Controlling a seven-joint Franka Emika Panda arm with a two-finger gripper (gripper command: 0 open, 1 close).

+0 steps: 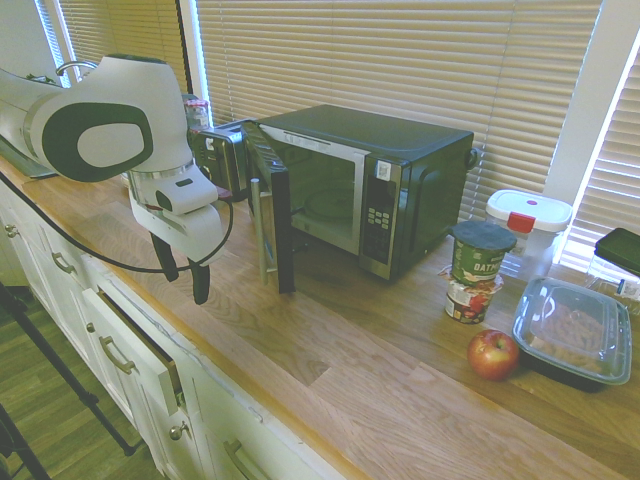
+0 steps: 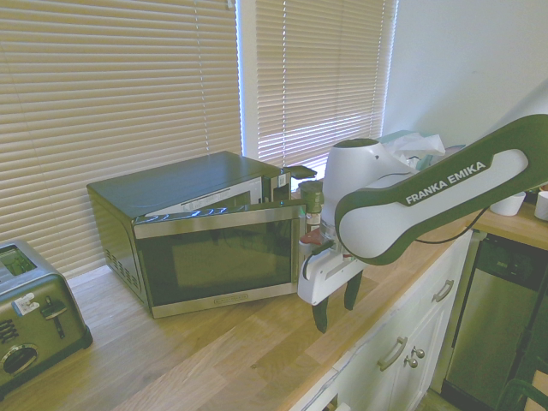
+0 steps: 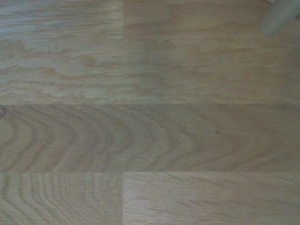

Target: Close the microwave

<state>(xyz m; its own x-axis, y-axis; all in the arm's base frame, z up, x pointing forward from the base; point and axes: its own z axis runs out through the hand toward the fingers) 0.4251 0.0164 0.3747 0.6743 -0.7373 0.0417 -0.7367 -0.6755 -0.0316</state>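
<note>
Microwave [image 1: 400, 160], boxy, steel-trimmed, stands ajar on striped wood counter [image 1: 345, 380].

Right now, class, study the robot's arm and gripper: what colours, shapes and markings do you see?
The arm is glossy white with rounded casings, dark inset panels and white "FRANKA EMIKA" lettering. The gripper has a white body and two slim black fingers.

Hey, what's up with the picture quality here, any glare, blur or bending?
First exterior view: bright window edges beside the blinds; second exterior view: pale reflections on the microwave door's top trim; wrist view: soft, dim countertop.
</note>
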